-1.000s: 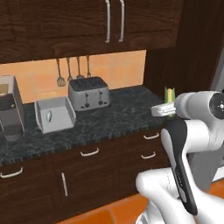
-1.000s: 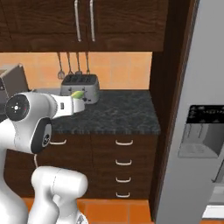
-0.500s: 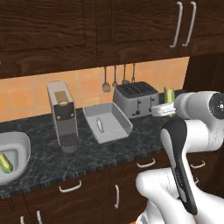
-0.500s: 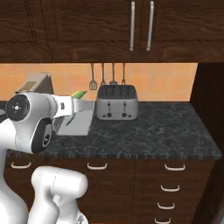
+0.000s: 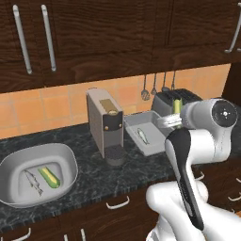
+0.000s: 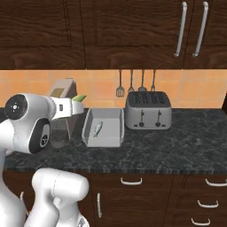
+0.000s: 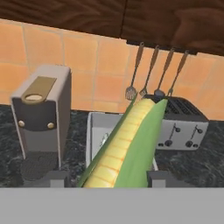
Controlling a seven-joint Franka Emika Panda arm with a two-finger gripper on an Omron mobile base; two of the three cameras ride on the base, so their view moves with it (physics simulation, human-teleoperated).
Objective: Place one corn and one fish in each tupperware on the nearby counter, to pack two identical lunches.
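Holding a corn cob (image 7: 127, 144), my gripper (image 7: 107, 178) has its two finger tips pinched on the sides of it, down low in the hand view. The cob is yellow with a green husk, and it sticks out ahead of the gripper, pointing toward the wall.

Behind the middle of that cob in the hand view, partly hidden by it, sits the flat rectangular tupperware (image 6: 104, 128). It has one small grey fish (image 6: 98, 128) in it and no corn yet, so I think this cob belongs there. To finish, I guess I need to bring the gripper over that box, go down, and let go.

Far off to the left of my gripper is the round tupperware (image 5: 37, 175). It holds a fish (image 5: 34, 182) and a corn cob (image 5: 49, 177), lying side by side and close together. That lunch looks done to me. So one lunch is packed and the other is half packed.

Between the two boxes, near the left of my gripper, stands the grey coffee machine (image 5: 105, 123). Right of the flat box is the silver toaster (image 6: 147, 110), with cooking tools (image 6: 136, 82) hanging on the wall above it. Everything sits on the black counter (image 6: 177, 150).
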